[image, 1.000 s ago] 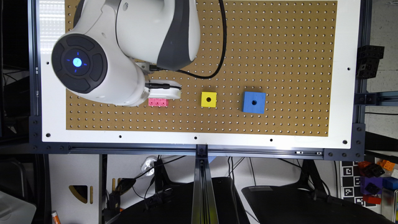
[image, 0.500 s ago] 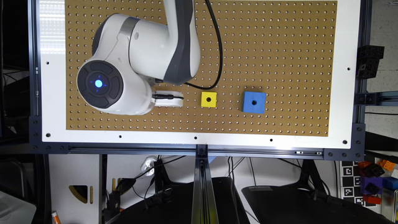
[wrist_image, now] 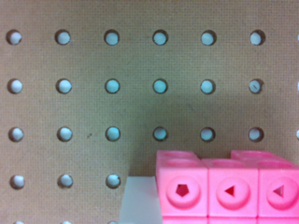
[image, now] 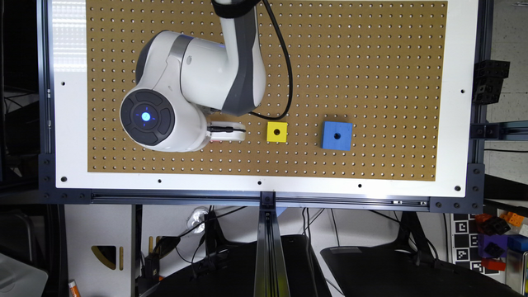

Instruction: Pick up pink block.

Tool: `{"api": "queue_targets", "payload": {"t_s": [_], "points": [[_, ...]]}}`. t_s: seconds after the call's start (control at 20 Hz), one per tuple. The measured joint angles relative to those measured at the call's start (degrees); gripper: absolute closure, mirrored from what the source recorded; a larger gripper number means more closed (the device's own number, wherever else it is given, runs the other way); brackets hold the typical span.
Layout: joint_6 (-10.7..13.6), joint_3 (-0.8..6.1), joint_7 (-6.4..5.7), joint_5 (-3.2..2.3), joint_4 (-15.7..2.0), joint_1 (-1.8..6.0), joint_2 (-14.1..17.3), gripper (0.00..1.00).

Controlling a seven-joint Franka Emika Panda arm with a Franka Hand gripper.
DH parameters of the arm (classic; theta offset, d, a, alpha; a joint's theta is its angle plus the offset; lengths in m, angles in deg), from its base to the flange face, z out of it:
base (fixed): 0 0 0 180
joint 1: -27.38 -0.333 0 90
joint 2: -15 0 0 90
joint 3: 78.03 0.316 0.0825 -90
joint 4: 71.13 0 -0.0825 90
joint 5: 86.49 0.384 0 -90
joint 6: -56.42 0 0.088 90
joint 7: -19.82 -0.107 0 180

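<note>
wrist view is showing the pink block [wrist_image: 229, 189] lying on the pegboard [wrist_image: 140, 65], with one pale finger [wrist_image: 140, 200] touching its end; whether the jaws are apart or clamped, i cannot tell. exterior view is showing the gripper [image: 227, 132] hovering beside the yellow cube [image: 276, 132], on the side away from the blue cube [image: 337, 135].

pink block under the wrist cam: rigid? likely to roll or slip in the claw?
Probably rigid: the pink block looks like moulded plastic cubes joined in a row, with crisp edges. Unlikely to roll, since its faces are flat and it sits square on the pegboard. The glossy surface could be a bit slippery, though the recessed sockets and seams may add some grip. Likely light for its size.
</note>
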Motion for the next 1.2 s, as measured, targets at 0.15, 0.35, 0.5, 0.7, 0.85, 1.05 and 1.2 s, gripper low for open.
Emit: {"api": "queue_targets", "payload": {"t_s": [0.15, 0.35, 0.5, 0.7, 0.85, 1.05, 1.2], "points": [[0.0, 0.0, 0.0, 0.0, 0.0, 0.0, 0.0, 1.0], [0.04, 0.02, 0.0, 0.0, 0.01, 0.03, -0.02, 1.0], [0.39, 0.01, 0.0, 0.0, 0.02, 0.06, -0.5, 1.0], [4.57, 0.01, 0.0, 0.0, 0.03, 0.07, -4.25, 1.0], [5.81, 0.01, 0.0, 0.0, 0.06, 0.07, -5.41, 1.0], [9.3, 0.02, 0.0, 0.0, 0.06, 0.07, -8.83, 1.0], [11.25, 0.02, -0.01, 0.0, 0.05, 0.07, -11.11, 1.0]]}}
